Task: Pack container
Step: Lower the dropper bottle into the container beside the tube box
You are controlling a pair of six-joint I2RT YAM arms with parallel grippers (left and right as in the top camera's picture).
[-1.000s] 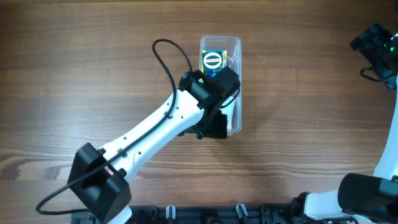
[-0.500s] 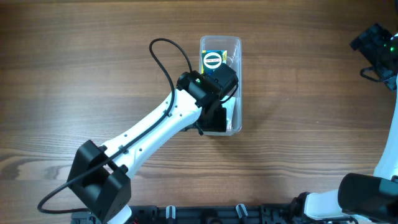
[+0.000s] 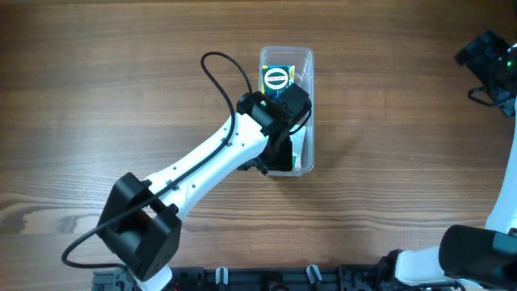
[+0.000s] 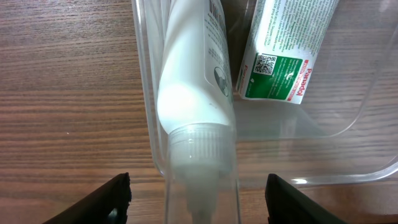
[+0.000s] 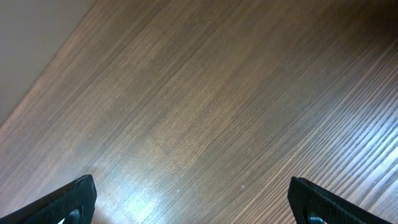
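A clear plastic container (image 3: pixel 286 52) stands upright in the middle of the table. Inside it are a blue pack with a round white label (image 3: pixel 276 78), a white tube (image 4: pixel 193 93) lying along the left wall with its cap toward the camera, and a green-and-white box (image 4: pixel 280 56). My left gripper (image 4: pixel 199 202) hovers over the container's near end (image 3: pixel 281 153), open, its fingers either side of the tube's cap without touching it. My right gripper (image 5: pixel 202 202) is open over bare wood at the far right edge (image 3: pixel 489 56), holding nothing.
The container's near wall (image 4: pixel 348 124) curves round below the box. The left arm's black cable (image 3: pixel 216 77) loops above the table to the left of the container. Black mounts line the front edge (image 3: pixel 266 279).
The left gripper has shifted slightly toward the far side over the container's near end, and the green-and-white box now shows beside it. The right arm has not moved.
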